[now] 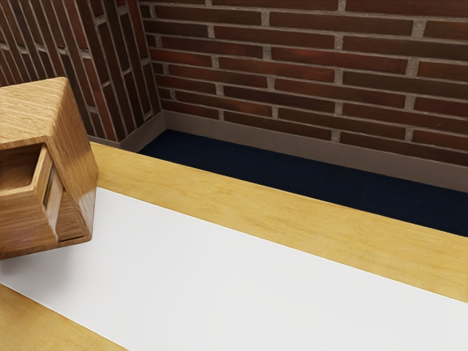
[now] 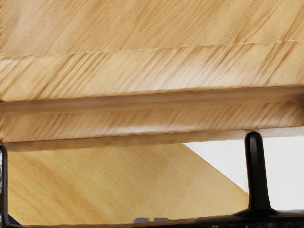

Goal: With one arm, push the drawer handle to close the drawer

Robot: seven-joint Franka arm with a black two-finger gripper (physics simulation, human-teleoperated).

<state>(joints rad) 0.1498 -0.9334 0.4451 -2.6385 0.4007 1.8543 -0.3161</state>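
Wooden drawer, standing open from its cabinet.

Exterior view, clock hours read from the view's centre. The cabinet (image 1: 77,157) stands near nine o'clock, partly cut off by the view's edge. It is honey-brown wood with fine streaked grain, softly rounded edges and a darker, glossier side. The drawer (image 1: 22,227) lies a little below nine o'clock, its front jutting from the cabinet body toward roughly eight o'clock; the hollow inside is a deeper, shaded brown, and a gap shows between front and body. A white mat (image 1: 219,278) spreads from below the cabinet toward four o'clock over the yellowish wooden table (image 1: 292,227). Beyond the table are a dark blue floor (image 1: 292,172) and, from ten o'clock round to two, a red-brown brick wall (image 1: 292,73).

Wrist view. Broad, pale, diagonally grained woodwork (image 2: 152,69) carries a recessed band along its length, with table and mat past its edge. A slim black post (image 2: 258,175) with a rounded tip and flared base rises from a dark bar and reaches that edge; post and bar are part of the gripper. Two small grey shapes (image 2: 142,220) sit beside the bar. The gripper is spread.
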